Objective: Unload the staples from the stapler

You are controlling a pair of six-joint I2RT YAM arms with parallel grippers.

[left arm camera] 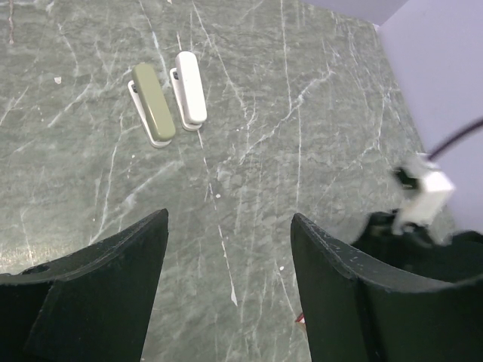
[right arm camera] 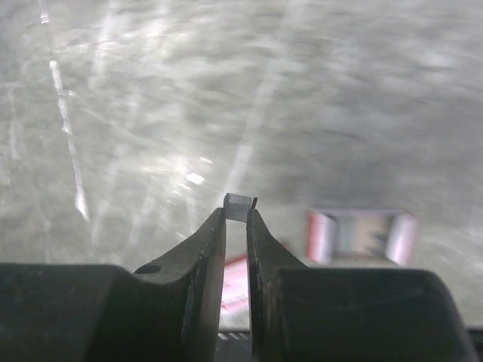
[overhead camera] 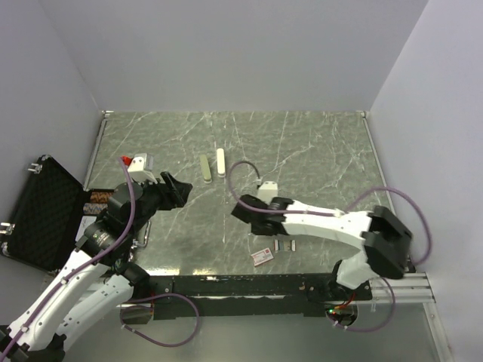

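Pinches the staples (right arm camera: 239, 204) at the very tips of the right gripper (right arm camera: 236, 214), fingers pressed almost together, up off the table (overhead camera: 317, 151) and near the red-and-white box (right arm camera: 361, 234). Shows only a short grey stub past the tips, pointing forward in line with the fingers; cannot tell the long axis beyond that. Spreads the left gripper (left arm camera: 229, 222) wide around nothing, over the table and short of the olive stapler (left arm camera: 155, 103) and white stapler (left arm camera: 190, 87) lying side by side.
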